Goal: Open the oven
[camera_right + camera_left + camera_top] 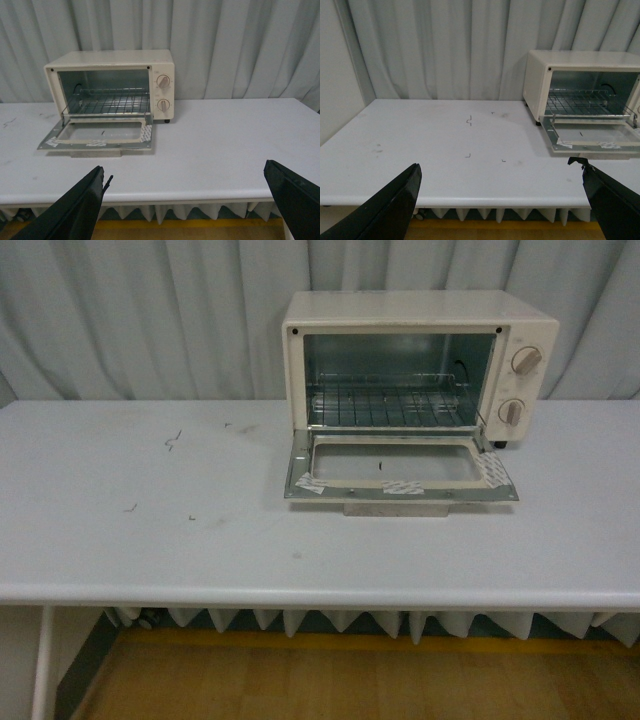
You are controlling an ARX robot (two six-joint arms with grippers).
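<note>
The cream oven (pixel 420 315) stands at the back right of the table (pixel 150 540). Its glass door (pixel 398 468) lies folded down flat toward the front, with the beige bar handle (pixel 397 509) at its front edge. The wire rack (pixel 390 405) shows inside, and two beige knobs (pixel 524 361) sit on its right face. The oven (pixel 580 75) also shows in the left wrist view and the oven (pixel 112 62) in the right wrist view. My left gripper (pixel 500 172) is open above the table's front edge, far from the oven. My right gripper (pixel 186 172) is open too, holding nothing. Neither arm shows in the front view.
Grey curtains (pixel 130 310) hang behind the table. Small dark marks (pixel 172 443) dot the tabletop left of the oven. Strips of white tape (pixel 492 472) sit on the door's corners. Below the front edge are a white table leg (pixel 42 660) and wooden floor (pixel 330 680).
</note>
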